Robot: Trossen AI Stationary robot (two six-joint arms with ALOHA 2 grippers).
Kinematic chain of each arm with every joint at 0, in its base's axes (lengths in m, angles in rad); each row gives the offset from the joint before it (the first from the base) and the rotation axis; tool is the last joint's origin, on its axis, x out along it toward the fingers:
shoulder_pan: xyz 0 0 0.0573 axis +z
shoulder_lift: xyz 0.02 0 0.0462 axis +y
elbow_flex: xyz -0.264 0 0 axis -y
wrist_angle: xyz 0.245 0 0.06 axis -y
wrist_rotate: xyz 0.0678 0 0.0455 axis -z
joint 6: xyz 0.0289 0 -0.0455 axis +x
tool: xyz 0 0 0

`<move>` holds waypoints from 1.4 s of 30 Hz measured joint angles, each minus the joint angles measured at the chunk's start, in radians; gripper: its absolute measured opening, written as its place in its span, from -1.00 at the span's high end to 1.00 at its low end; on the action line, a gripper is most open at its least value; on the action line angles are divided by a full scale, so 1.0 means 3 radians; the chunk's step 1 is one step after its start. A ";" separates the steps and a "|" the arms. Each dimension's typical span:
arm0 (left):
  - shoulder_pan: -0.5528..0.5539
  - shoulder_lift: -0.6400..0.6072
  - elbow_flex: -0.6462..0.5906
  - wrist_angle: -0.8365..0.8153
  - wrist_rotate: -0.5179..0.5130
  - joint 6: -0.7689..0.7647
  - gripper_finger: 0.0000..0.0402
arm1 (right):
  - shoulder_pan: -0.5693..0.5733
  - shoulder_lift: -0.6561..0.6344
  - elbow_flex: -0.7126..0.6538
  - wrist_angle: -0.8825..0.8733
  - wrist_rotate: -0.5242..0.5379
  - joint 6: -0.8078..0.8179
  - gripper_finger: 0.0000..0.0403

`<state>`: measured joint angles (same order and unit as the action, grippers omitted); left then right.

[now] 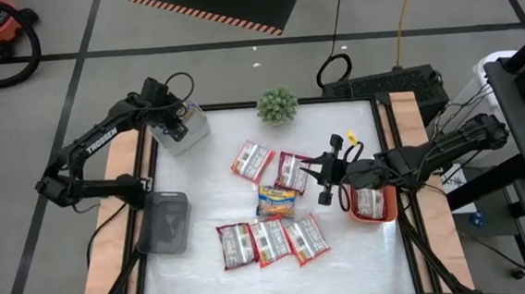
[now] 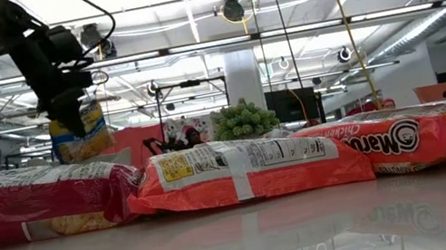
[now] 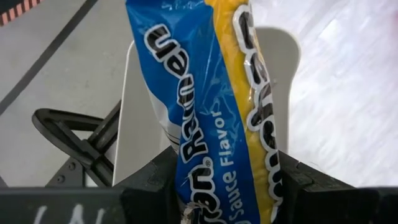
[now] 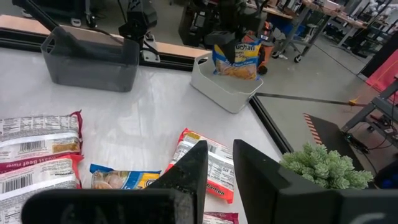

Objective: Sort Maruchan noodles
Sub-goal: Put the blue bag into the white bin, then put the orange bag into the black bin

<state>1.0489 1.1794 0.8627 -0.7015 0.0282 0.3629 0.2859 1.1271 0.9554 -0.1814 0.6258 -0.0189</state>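
Yellow-and-blue noodle packet (image 3: 217,118) hangs pinched in our left tool (image 1: 175,117) above the white bin (image 1: 186,134) at the table's far left corner. Light, crinkly, slippery: we'd grip an edge. Right tool (image 1: 324,173), narrow and empty, hovers mid-table.

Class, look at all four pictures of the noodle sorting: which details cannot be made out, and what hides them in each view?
- Inside of white bin, high view: covered by left hand and its yellow-blue packet.
- Orange bin contents, high view: right arm overlaps; count unclear.
- Dark grey bin floor, right wrist view: walls hide it.
- Yellow packet on table, right wrist view: partly behind right hand.
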 joint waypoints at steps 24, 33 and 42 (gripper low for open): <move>-0.0006 0.0001 0.0000 -0.0090 -0.0360 0.0018 -0.19 | 0.0000 0.0000 0.0000 -0.0005 -0.0005 0.0000 0.64; -0.0184 0.0001 0.0000 -0.0089 -0.0373 -0.0128 -0.19 | 0.0000 0.0000 0.0000 -0.0005 -0.0006 0.0000 0.64; -0.0954 0.0001 0.0000 -0.0336 -0.0709 -0.0961 -0.19 | -0.0001 0.0018 0.0000 0.0092 -0.0037 0.0118 0.64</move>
<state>0.7626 1.1797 0.8627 -0.8024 -0.1844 0.0747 0.2855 1.1324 0.9554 -0.1539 0.6147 0.0166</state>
